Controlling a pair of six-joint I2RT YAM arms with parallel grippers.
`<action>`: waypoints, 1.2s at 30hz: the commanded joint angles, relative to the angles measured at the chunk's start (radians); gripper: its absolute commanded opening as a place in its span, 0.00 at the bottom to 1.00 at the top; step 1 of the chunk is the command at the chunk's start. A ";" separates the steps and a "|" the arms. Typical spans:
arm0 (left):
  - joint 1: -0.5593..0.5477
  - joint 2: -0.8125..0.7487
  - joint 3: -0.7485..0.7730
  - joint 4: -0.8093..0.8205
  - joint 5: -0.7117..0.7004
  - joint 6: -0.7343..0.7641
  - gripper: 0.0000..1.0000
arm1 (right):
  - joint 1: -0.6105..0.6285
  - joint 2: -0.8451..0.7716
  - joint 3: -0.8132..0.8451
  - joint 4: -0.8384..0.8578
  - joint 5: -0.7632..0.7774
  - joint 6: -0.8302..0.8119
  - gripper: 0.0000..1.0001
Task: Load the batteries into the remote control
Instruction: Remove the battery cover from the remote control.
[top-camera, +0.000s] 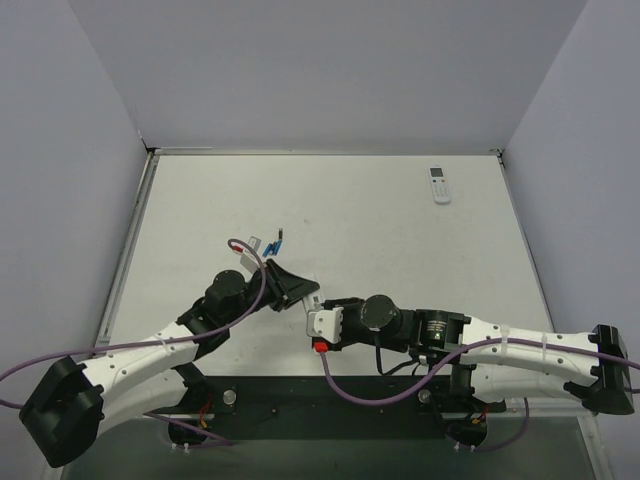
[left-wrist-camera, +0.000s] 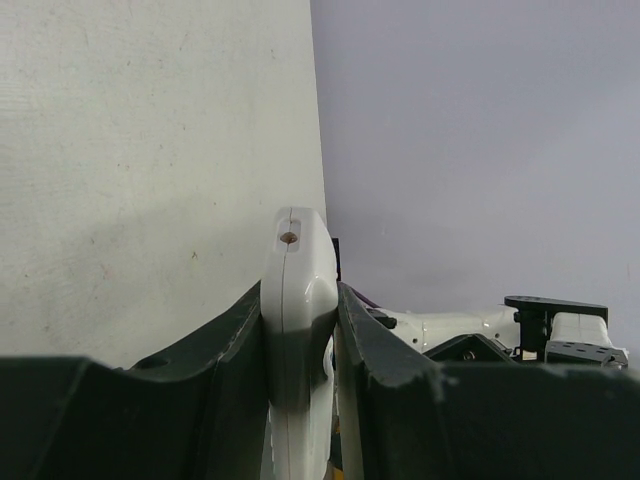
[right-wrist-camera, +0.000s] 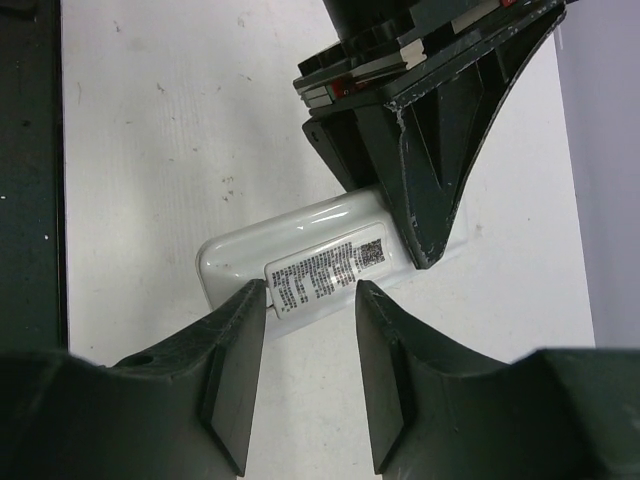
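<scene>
**Remote held; batteries unloaded**

Left gripper (left-wrist-camera: 300, 300): clenched on the remote control (left-wrist-camera: 293, 265), frame centre.
Right gripper (right-wrist-camera: 307, 295): jaws apart over its labelled back, grasping nothing.
Batteries (top-camera: 276, 242): loose on the table (top-camera: 400, 250), just above the grippers.
Judged outstanding: compartment opening and all loading.

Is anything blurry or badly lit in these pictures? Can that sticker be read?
Top view: even, soft light, faint shadows. Left wrist view: the left tool is dark and soft-edged, the remote control clearer. Right wrist view: print on the label is too small to read, and the right tool is a dark mass in front.
</scene>
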 joint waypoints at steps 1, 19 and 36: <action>-0.039 -0.023 0.095 0.038 0.205 -0.029 0.00 | -0.023 0.030 -0.003 0.162 0.193 -0.087 0.35; -0.040 -0.052 0.212 -0.391 0.033 0.225 0.00 | -0.049 0.071 0.017 0.222 0.191 -0.083 0.29; -0.043 0.003 0.196 -0.397 0.030 0.255 0.00 | -0.106 0.122 0.014 0.298 0.199 -0.055 0.24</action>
